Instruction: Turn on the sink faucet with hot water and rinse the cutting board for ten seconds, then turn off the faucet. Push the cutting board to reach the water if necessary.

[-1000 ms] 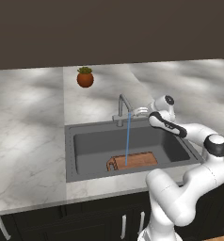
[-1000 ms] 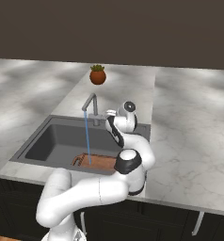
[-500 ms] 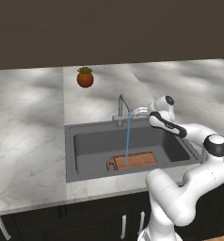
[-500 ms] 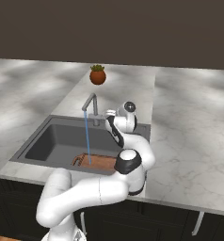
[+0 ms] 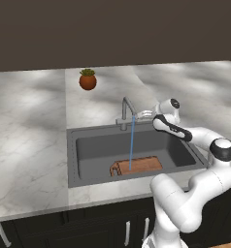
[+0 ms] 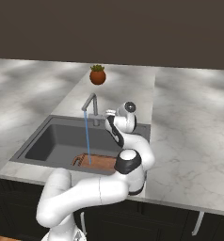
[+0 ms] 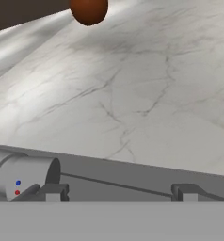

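Even, soft rendered light; mottled shadows on marble counter (image 5: 35, 135); dark backdrop; frames sharp.

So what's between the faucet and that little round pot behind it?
Nothing: in the left base view, bare white marble counter runs from the faucet back to the pot.

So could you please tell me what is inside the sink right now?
The cutting board lies in the sink, water falling on it. The arm hides its right corner.
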{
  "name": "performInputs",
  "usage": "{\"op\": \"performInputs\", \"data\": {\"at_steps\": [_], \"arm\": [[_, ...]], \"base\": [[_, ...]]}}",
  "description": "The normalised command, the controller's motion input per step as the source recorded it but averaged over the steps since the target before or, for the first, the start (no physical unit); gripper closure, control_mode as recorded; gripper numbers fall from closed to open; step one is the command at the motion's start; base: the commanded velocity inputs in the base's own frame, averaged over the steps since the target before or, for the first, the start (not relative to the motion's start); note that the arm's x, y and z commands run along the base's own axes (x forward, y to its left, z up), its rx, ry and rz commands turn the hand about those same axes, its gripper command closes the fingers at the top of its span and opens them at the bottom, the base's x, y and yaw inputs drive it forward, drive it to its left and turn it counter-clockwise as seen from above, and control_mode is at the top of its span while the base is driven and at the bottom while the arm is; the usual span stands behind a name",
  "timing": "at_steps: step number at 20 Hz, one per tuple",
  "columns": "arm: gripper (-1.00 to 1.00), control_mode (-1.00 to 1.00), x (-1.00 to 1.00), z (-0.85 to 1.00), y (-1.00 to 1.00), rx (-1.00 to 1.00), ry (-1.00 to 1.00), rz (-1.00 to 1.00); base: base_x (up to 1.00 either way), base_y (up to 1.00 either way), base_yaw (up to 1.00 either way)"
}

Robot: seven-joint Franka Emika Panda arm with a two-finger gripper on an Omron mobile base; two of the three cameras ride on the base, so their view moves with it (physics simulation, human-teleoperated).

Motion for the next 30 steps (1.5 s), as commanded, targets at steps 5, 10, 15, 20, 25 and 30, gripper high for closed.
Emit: {"op": "performInputs", "data": {"at_steps": [5,10,15,20,25,30], "arm": [[-1.00,-1.00,0.00,-0.22,0.32,0.00,0.01,0.00],[-1.00,-1.00,-0.01,-0.26,0.34,0.00,0.03,0.00],[-1.00,-1.00,0.00,-0.22,0.34,0.00,0.04,0.00],[-1.00,-1.00,0.00,-0.22,0.39,0.00,0.05,0.00],[-1.00,-1.00,0.00,-0.24,0.46,0.00,0.06,0.00],[-1.00,-1.00,-0.07,-0.35,0.43,0.00,0.10,0.00]], "base": [[0.00,0.00,0.00],[0.00,0.00,0.00],[0.00,0.00,0.00],[0.00,0.00,0.00],[0.00,0.00,0.00],[0.00,0.00,0.00]]}}
